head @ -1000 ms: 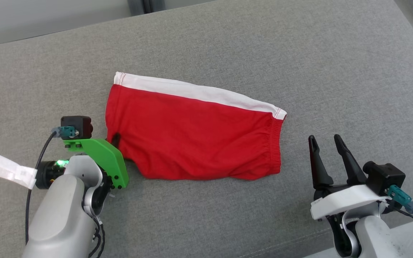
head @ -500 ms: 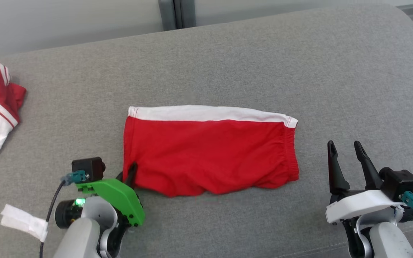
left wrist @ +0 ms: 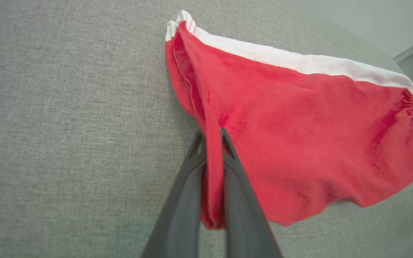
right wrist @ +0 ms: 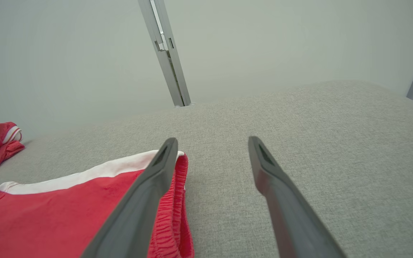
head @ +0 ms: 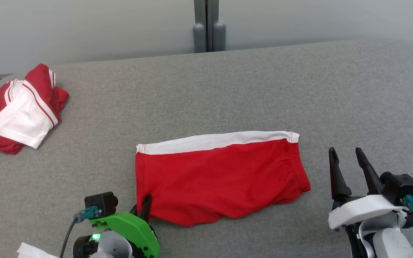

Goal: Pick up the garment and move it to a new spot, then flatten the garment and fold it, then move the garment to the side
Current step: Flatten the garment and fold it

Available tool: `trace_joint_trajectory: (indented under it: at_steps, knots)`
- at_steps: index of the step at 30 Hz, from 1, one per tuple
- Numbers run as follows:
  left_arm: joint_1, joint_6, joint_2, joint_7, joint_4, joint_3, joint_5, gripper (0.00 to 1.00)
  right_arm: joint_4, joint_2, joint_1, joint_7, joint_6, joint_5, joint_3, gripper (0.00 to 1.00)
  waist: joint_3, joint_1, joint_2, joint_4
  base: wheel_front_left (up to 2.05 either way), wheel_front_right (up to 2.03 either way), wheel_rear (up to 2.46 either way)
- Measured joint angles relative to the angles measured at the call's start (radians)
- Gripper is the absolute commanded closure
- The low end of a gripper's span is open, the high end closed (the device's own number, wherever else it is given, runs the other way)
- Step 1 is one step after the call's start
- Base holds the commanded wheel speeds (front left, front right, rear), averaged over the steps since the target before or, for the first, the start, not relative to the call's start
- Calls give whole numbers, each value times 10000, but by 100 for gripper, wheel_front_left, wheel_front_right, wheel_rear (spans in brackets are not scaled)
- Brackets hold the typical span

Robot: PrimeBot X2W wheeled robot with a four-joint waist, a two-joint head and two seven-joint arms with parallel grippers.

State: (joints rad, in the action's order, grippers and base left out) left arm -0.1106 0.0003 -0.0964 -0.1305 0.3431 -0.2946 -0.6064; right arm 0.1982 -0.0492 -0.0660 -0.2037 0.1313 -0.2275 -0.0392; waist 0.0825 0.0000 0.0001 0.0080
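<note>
red garment [head: 221,179], white band along far edge, lying folded flat

You are looking at what seems to be a lab or test room rather than a home. The work area is a broad padded surface [head: 264,89] with rounded corners, covered in plain grey woven cloth. Behind it stand bare, pale wall panels [head: 84,32] joined by a grey metal post [head: 200,32]. Two matching red-and-white pieces of clothing lie on the cloth like samples. A spread garment [head: 221,179] is in the middle and a bundled garment [head: 20,111] sits in the far left corner.
</note>
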Motion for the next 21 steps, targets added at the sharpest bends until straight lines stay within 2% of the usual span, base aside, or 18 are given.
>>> trace_joint_trajectory:
  at_steps: [3, 5, 6, 14, 21]
  knots:
    - [34, 35, 54, 196, -8, -15, -23, 100, -31, 0, 11, 50, 0, 2, 12, 0, -36, 0, 0, -2, 0, 0, 0]
    - [30, 105, 54, 506, -61, 44, 35, 53, -36, 0, 13, 84, 0, 6, 12, 0, -32, 0, 0, -38, 0, 0, 0]
    - [17, 182, 38, 754, -100, 81, 138, 0, -40, 0, 17, 86, 0, 6, 6, 0, -31, 0, 0, -59, 0, 0, 0]
    - [-276, 274, -196, 3172, -757, 159, 1237, 0, -58, -2, 27, 132, 0, 79, -157, 0, -110, 0, 0, -141, 0, 0, 0]
    - [-126, 485, -311, 3787, -1436, 61, 1973, 0, -17, 0, 102, 267, 0, 169, -232, 0, -339, 0, 0, -159, 0, 0, 0]
